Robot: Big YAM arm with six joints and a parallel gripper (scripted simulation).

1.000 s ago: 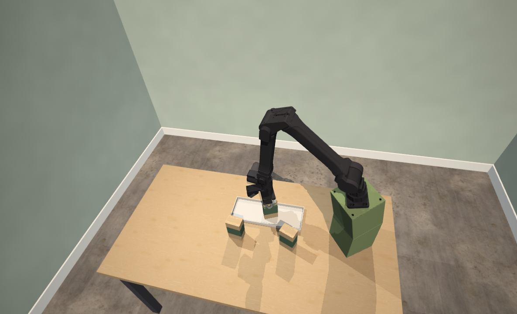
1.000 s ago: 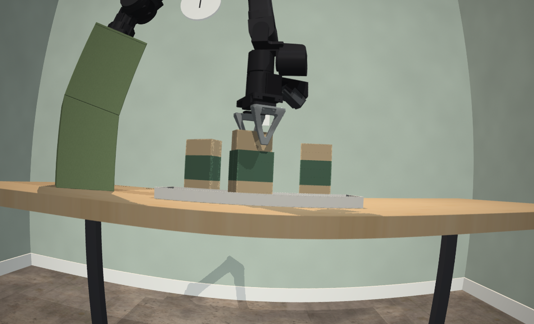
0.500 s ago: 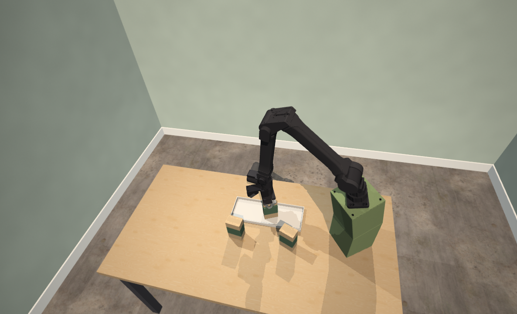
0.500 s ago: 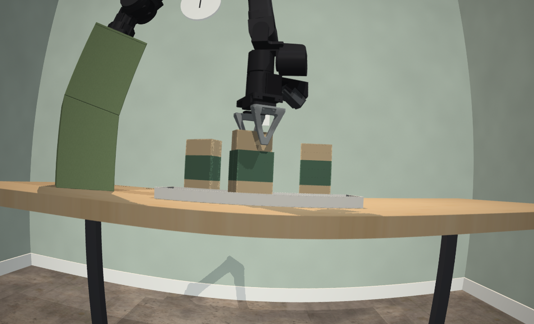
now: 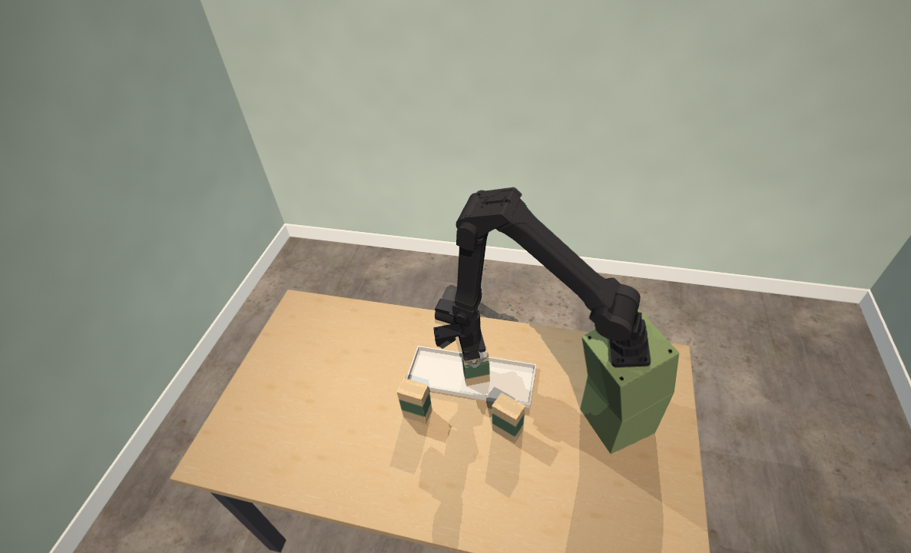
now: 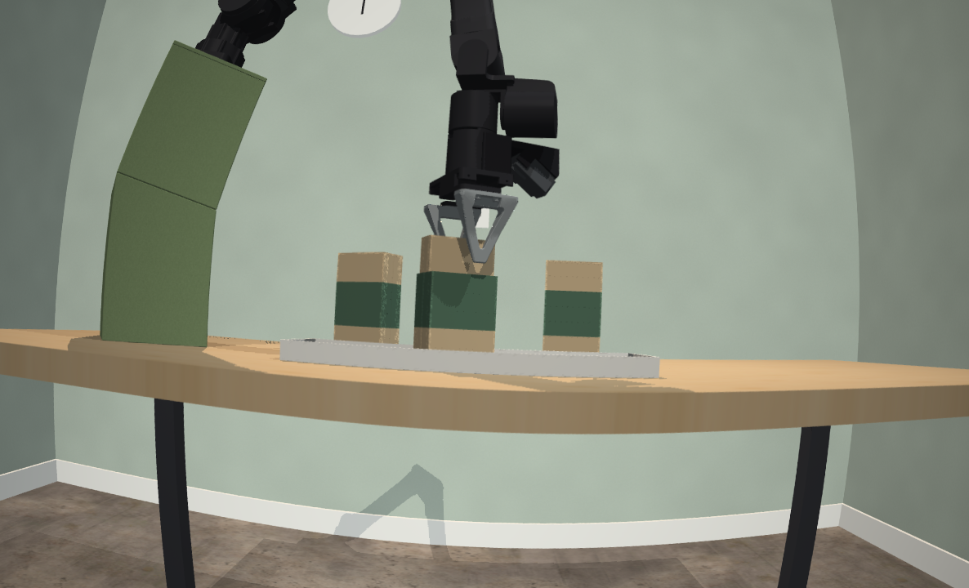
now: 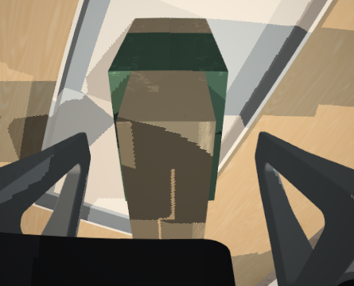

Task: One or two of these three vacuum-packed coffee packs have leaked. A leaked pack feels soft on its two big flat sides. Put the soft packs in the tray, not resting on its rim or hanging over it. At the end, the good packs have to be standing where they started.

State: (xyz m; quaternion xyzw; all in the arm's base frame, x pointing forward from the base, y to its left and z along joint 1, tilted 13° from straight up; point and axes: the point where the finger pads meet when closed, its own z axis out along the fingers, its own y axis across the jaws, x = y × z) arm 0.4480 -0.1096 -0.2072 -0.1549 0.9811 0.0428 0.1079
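One coffee pack (image 5: 475,374) (image 6: 458,300) (image 7: 169,52), tan with a green band, stands upright inside the white tray (image 5: 438,369) (image 6: 547,364) (image 7: 260,44). My gripper (image 5: 475,362) (image 6: 460,248) (image 7: 173,144) is open above the tray, with its fingers apart on either side of the pack's top. The wrist view shows a gap between each finger and the pack. A second pack (image 5: 414,402) (image 6: 573,310) stands on the table by the tray's long side, left in the top view. A third pack (image 5: 508,415) (image 6: 365,303) stands by the same side, farther right. Softness cannot be seen.
The green pedestal (image 5: 627,399) (image 6: 162,204) bearing the arm stands on the wooden table (image 5: 293,412) (image 6: 765,380), to the right in the top view. The two packs outside the tray stand close to its long rim, with a gap between them.
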